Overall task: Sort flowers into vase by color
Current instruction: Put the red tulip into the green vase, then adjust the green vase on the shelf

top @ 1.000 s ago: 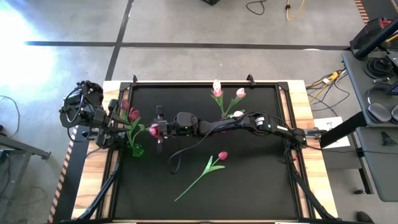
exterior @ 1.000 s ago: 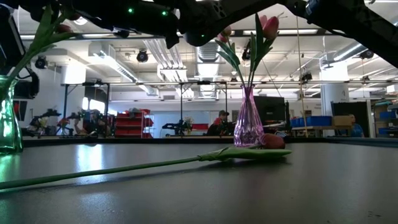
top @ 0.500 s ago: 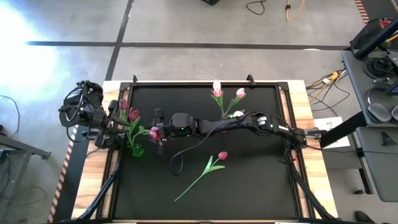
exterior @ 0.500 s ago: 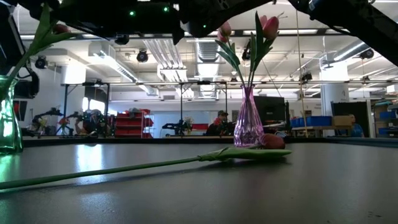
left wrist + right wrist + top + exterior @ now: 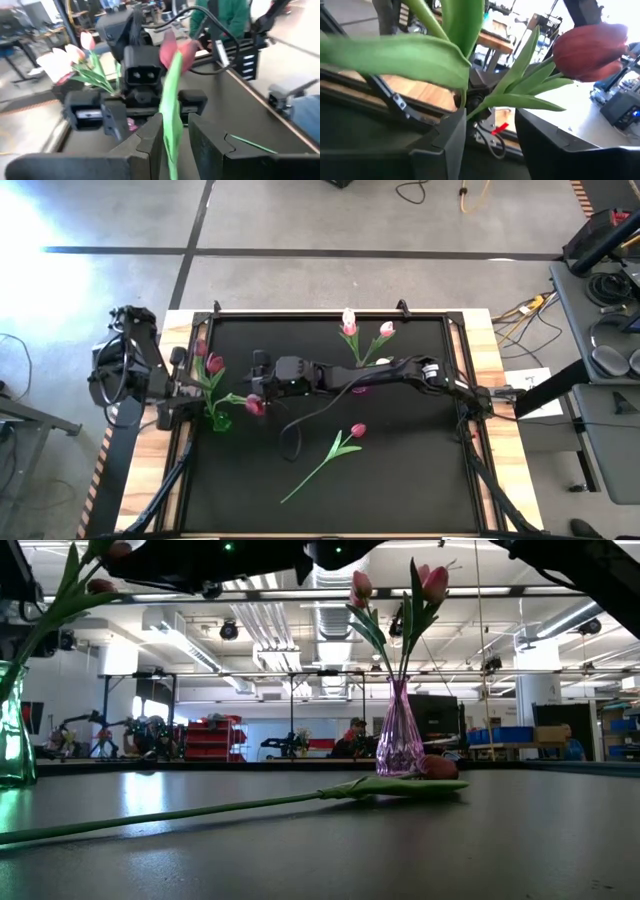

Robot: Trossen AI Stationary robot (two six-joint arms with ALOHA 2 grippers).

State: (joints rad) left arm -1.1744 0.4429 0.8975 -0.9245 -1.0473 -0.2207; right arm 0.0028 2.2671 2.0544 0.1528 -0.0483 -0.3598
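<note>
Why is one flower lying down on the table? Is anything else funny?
One dark red tulip lies flat on the black mat, not yet in a vase. The others stand in the green vase or the pink vase. Nothing looks spilled or broken.

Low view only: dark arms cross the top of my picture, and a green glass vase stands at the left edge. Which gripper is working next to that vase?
Observer: The right gripper. In the high view its arm reaches right across the table to a spot beside the green glass vase.
Operator: Is it clamped on a flower?
Observer: It doesn't look so. In the right wrist view its fingers stand apart, with the green stem and leaves of a dark red tulip in the gap.
Operator: And the left gripper?
Observer: The left gripper is at the table's left edge, on the far side of the vase from the right one.
</note>
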